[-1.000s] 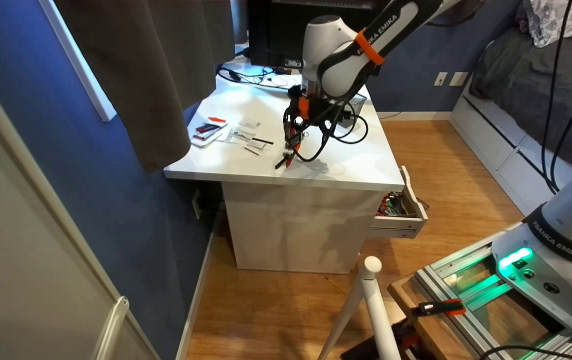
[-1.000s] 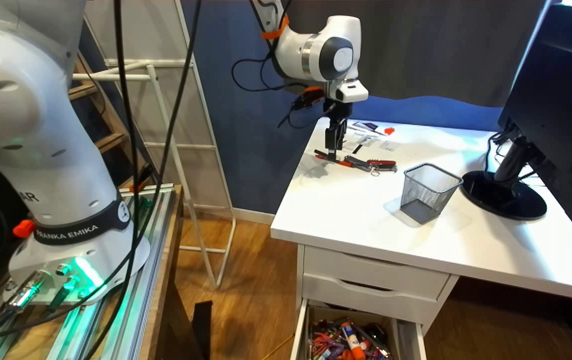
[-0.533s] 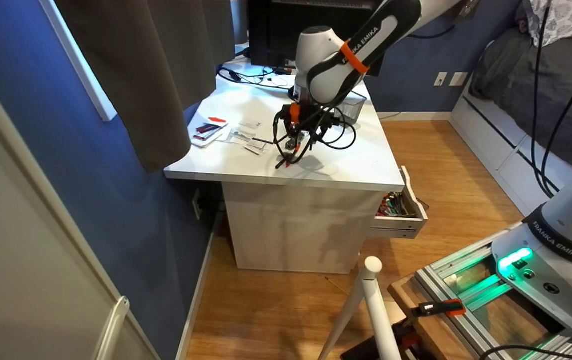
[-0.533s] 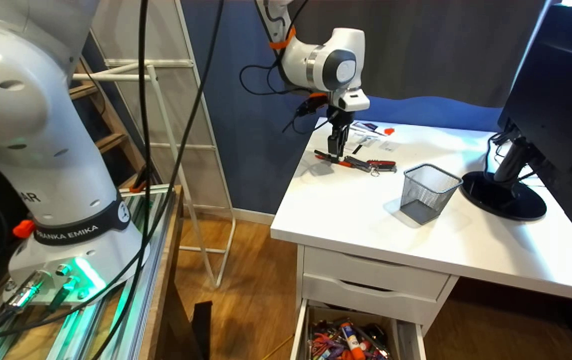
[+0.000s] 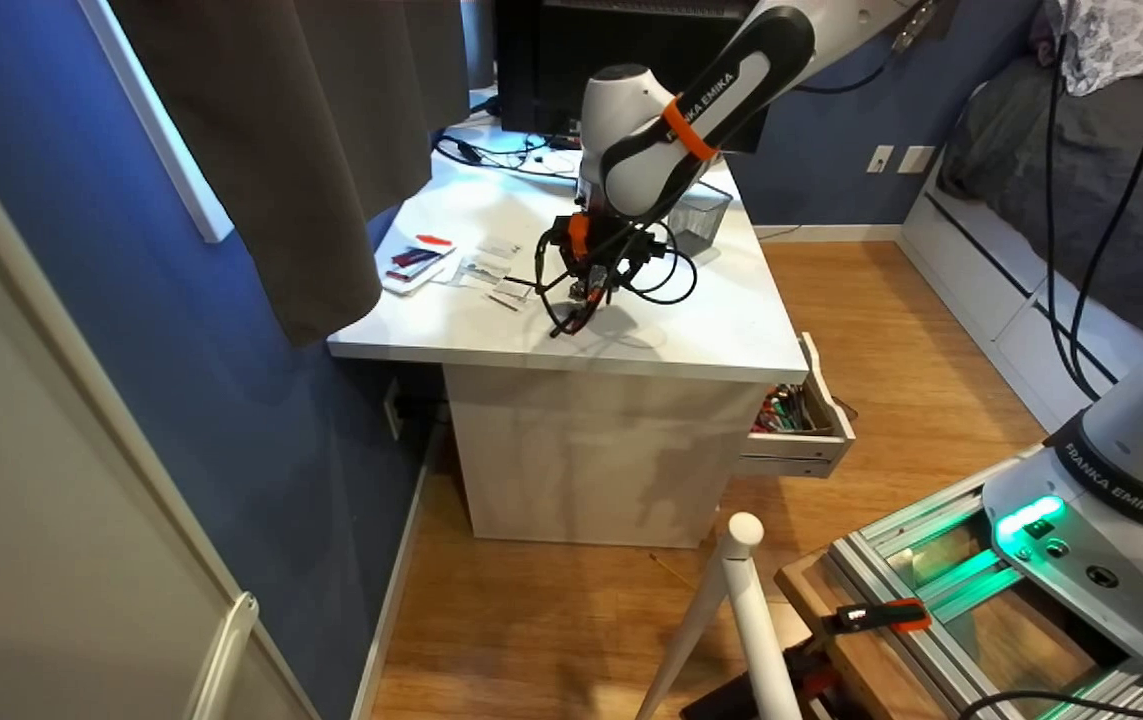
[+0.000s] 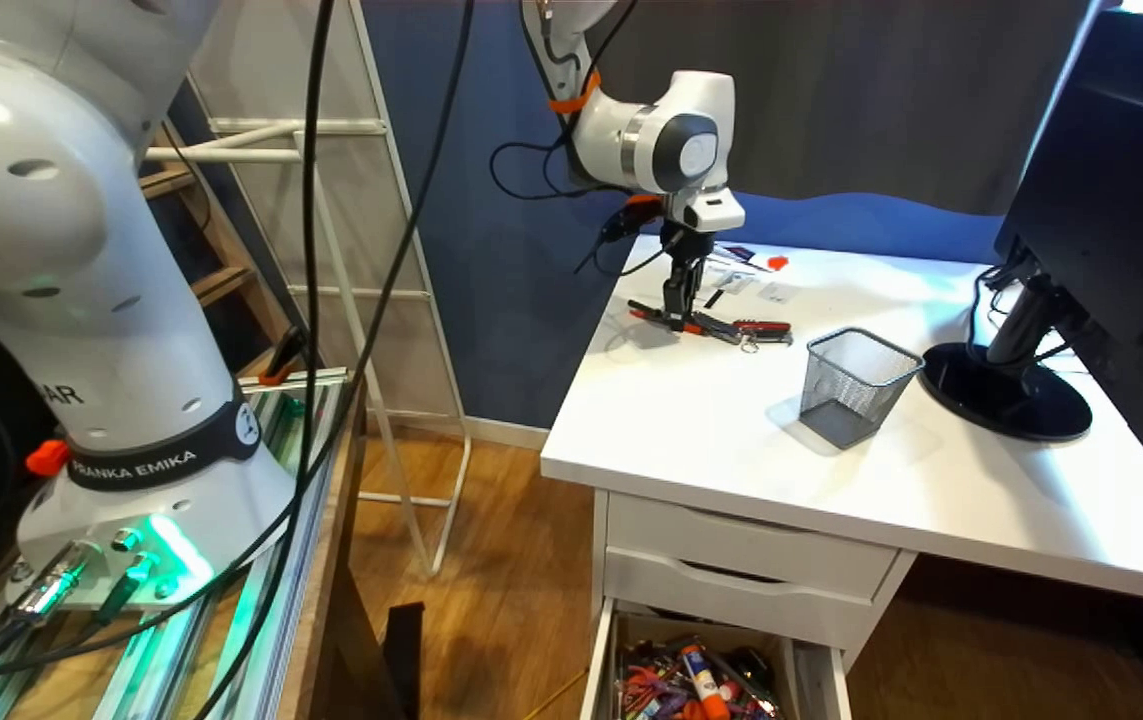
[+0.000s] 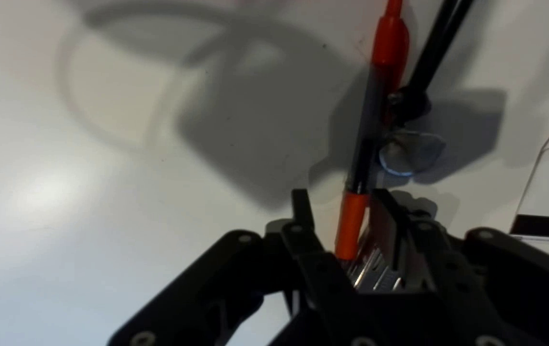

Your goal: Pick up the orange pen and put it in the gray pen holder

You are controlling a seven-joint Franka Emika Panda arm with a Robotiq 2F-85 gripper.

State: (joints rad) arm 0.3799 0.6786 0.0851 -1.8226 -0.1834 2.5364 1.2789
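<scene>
The orange pen (image 7: 352, 223) lies on the white desk; it has orange ends and a dark see-through barrel. It also shows in an exterior view (image 6: 643, 313), partly hidden by the fingers. My gripper (image 7: 341, 194) is open, low over the pen's orange end, with that end between the fingers. In the wrist view the pen looks closer to the right-hand finger, with a gap to the left-hand one. The gripper points down in an exterior view (image 6: 676, 325). The gray pen holder (image 6: 856, 375), a mesh cup with a square rim, stands upright; it is partly hidden in an exterior view (image 5: 701, 215).
A thin black stick (image 7: 440, 45) lies close beside the pen. A metal multi-tool (image 7: 375, 274) shows between the fingers; a red one (image 6: 763, 327) lies near it. Cards and papers (image 6: 736, 280) lie behind. A monitor (image 6: 1121, 230) stands beyond the holder. A drawer (image 6: 601, 655) is pulled out.
The arm and gripper have moved down towards the pen and shifted slightly sideways over it. The pen and the pen holder have not visibly moved.
</scene>
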